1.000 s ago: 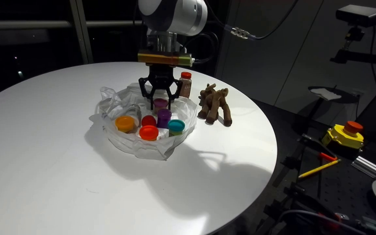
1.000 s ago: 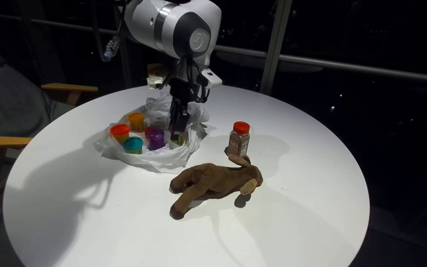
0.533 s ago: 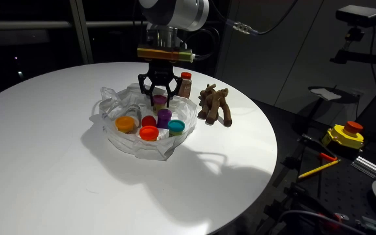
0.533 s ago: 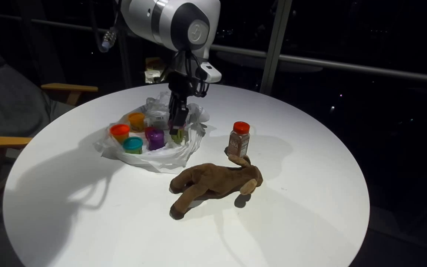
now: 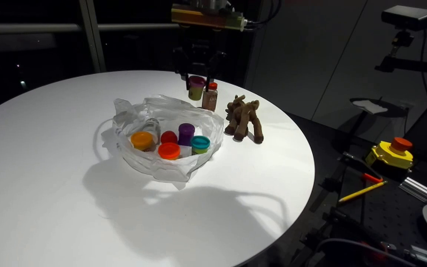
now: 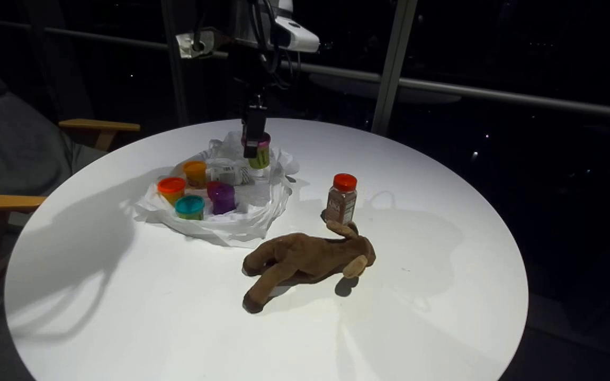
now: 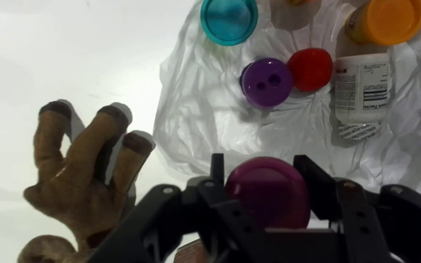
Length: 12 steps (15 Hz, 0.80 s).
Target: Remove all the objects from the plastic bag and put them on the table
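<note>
In an exterior view: the gripper (image 5: 197,84) had risen well above the plastic bag (image 5: 161,171), carrying the pink-lidded tub (image 5: 196,93) upright. One second earlier that tub was down inside the bag. Left in the bag were the orange tub (image 5: 141,140), the scarlet-lidded tub (image 5: 169,151), the teal-lidded tub (image 5: 200,143), the purple tub (image 5: 186,134), a small red thing (image 5: 169,137) and the white bottle (image 5: 153,129).

In an exterior view: the jar (image 6: 341,200) stood and the stuffed toy (image 6: 305,259) lay on the table (image 6: 178,328), neither moved. The tub overlapped the bag's far edge here, so I could not tell whether it was fully past it.

Wrist view: the jaws were narrowed on the tub, gripping either side of its lid. The bag lay spread beyond, the white bottle on its side, the purple tub close beside the red thing.

Meaning: one thing was out of the bag but not yet put down. Judged next step: carry it over bare table, wide of the jar, lower and release. Six visible things would then remain.
</note>
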Available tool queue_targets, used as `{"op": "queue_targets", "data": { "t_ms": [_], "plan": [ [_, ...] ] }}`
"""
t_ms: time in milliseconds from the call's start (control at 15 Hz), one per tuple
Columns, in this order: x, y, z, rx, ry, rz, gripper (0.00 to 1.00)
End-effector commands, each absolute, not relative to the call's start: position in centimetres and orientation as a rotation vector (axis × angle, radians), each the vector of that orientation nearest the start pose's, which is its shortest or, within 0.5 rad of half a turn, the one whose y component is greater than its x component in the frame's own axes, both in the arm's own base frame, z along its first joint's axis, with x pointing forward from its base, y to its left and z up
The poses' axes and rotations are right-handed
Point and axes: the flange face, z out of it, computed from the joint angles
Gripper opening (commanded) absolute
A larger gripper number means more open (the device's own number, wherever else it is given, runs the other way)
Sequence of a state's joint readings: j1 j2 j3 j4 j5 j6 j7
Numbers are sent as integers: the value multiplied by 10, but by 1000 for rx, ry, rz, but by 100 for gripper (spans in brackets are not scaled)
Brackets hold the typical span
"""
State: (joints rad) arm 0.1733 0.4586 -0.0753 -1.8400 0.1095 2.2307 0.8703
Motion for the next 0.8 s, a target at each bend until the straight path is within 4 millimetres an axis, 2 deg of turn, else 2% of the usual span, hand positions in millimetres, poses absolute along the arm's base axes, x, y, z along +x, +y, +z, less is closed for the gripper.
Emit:
{"op": "queue_targets", "data": {
  "t_ms": [0, 133, 333, 733],
  "plan": [
    [617, 32, 287, -2827, 1375, 98, 26],
    [624, 11, 272, -2835, 1416, 140, 26],
    [638, -19, 237, -2835, 1442, 191, 26],
    [659, -52, 181, -2850, 1391, 269, 26]
  ]
}}
